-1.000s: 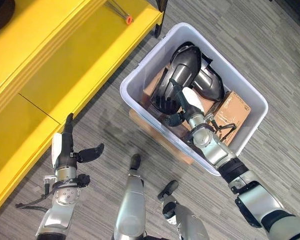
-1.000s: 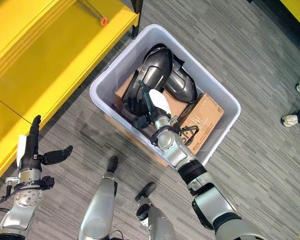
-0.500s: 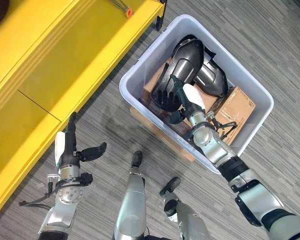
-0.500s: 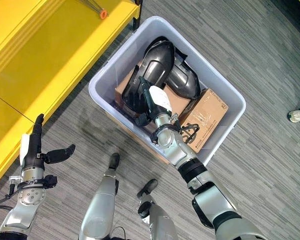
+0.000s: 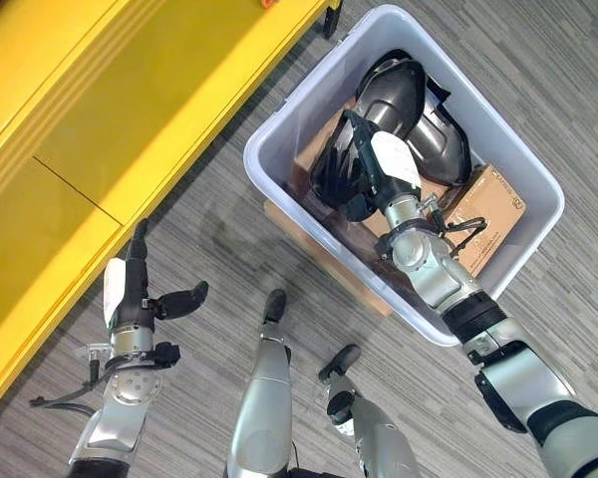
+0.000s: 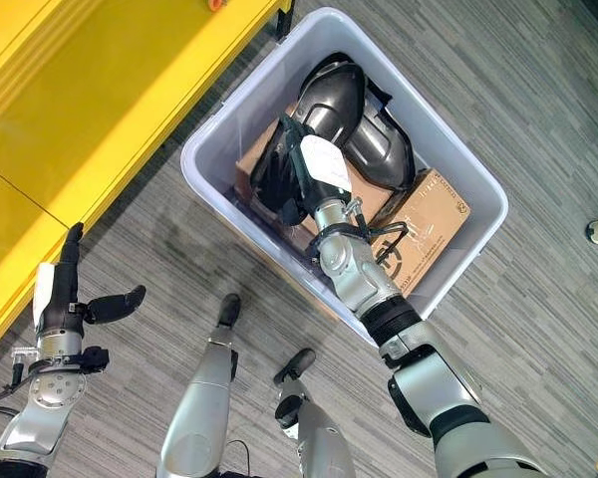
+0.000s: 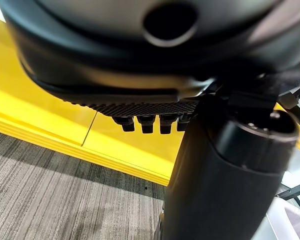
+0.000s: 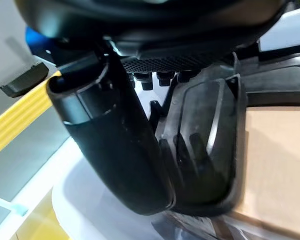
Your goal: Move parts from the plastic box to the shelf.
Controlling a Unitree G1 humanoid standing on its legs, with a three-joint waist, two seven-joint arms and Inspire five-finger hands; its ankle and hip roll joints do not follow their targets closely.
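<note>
Left eye view: yellow shelf (image 5: pixel 110 110) runs along the robot's left side, over grey striped carpet (image 5: pixel 209 239). Right of it stands the pale plastic box (image 5: pixel 279 129), set on a piece of flat cardboard (image 5: pixel 324 264) that shows beneath its near edge.

Inside the box: black moulded parts (image 5: pixel 404 100) stacked toward the far side, lying on brown cardboard. A brown carton (image 5: pixel 493 204) sits in the corner nearest the right arm, just beside the parts.

Right hand (image 5: pixel 374 169) is down inside the box, on the nearest black part (image 5: pixel 334 164). Right wrist view shows the thumb (image 8: pixel 115 145) pressed against the ribbed black part (image 8: pixel 205 145), fingers reaching over its far edge; grasp reads as still open. Brown cardboard shows beside the part in this view.

Left hand (image 5: pixel 130 289) hovers over the carpet near the shelf edge, well apart from the box. Fingers straight, thumb spread to the side, holding nothing. Left wrist view shows the same relaxed hand (image 7: pixel 155 122) with the yellow shelf edge behind it.
</note>
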